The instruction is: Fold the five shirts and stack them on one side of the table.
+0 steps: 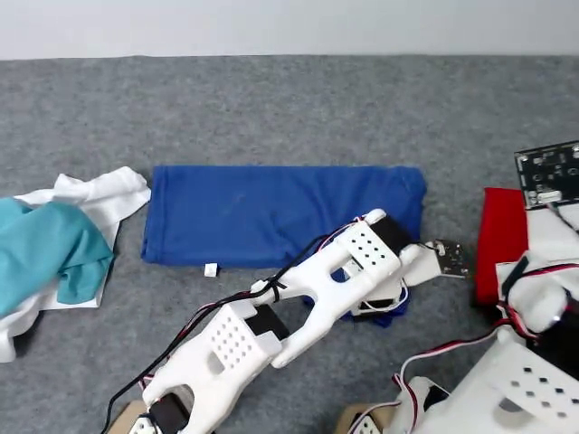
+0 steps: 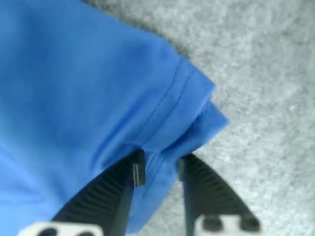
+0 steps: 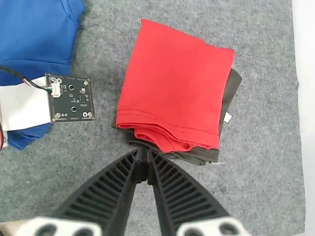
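Blue shirt [image 1: 271,217]: soft, limp, light; left claw [image 2: 161,158] closing on its hemmed corner, right claw [image 3: 143,153] clenched empty

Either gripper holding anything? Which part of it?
Left gripper holds nothing yet; it is closing on the blue shirt at its hemmed edge near a corner. Right gripper is shut, apparently empty.
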